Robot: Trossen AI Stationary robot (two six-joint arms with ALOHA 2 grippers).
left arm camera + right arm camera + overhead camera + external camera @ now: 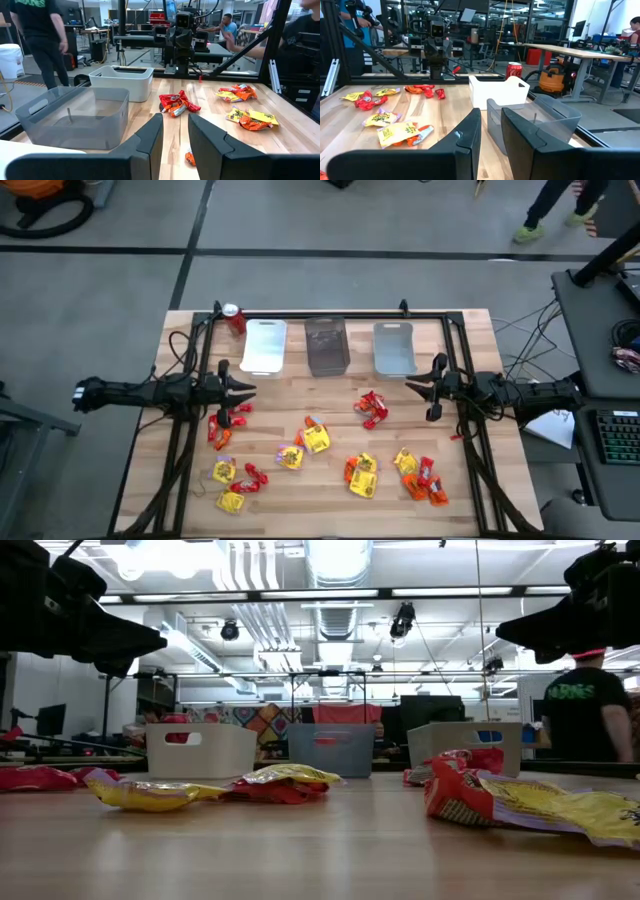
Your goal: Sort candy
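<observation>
Three bins stand in a row along the far edge of the table (470, 340): a white bin (263, 346), a dark grey bin (326, 346) in the middle, and a pale grey bin (394, 347). Seen from above, all three hold no candy. A red soda can (235, 318) stands just beside the white bin's far corner, on the side away from the dark grey bin.

The candy (361, 476) lies scattered on the wood nearer than the dark grey bin, in loose clusters of yellow, orange and red packets.

The left gripper (238, 392) hangs to the left of the white bin, above the table, fingers slightly apart and holding nothing. The right gripper (422, 392) hangs just nearer than the pale grey bin, fingers likewise parted and empty
</observation>
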